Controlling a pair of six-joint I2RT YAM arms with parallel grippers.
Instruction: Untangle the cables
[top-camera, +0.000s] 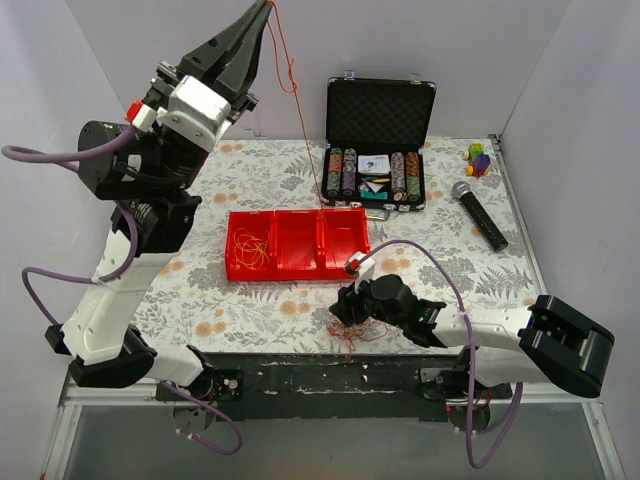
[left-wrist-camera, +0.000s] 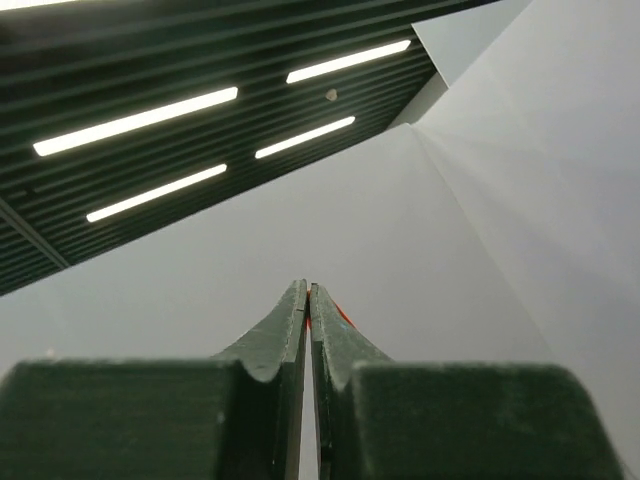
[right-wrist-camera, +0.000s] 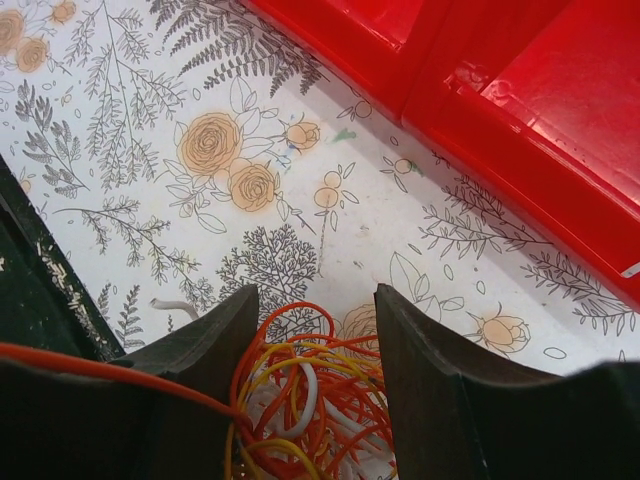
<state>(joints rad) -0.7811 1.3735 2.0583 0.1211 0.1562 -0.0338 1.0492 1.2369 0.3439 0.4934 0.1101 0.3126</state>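
Note:
The cables are a clump of orange, yellow and white strands (top-camera: 346, 336) lying near the table's front edge. In the right wrist view the clump (right-wrist-camera: 320, 390) sits between the fingers of my right gripper (right-wrist-camera: 315, 300), which is open and low over it. One orange strand (top-camera: 291, 78) rises from the table to my left gripper (top-camera: 268, 6), raised high at the back left. The left wrist view shows the left gripper (left-wrist-camera: 308, 290) shut, with a bit of the orange strand (left-wrist-camera: 343, 316) at its tips, pointing at the ceiling.
A red three-compartment tray (top-camera: 290, 275) lies mid-table, with loose yellow strands (top-camera: 250, 250) in its left compartment. Its wall (right-wrist-camera: 520, 170) is just beyond the right gripper. An open poker chip case (top-camera: 378, 140), a microphone (top-camera: 480, 215) and a coloured toy (top-camera: 480, 158) stand at the back right.

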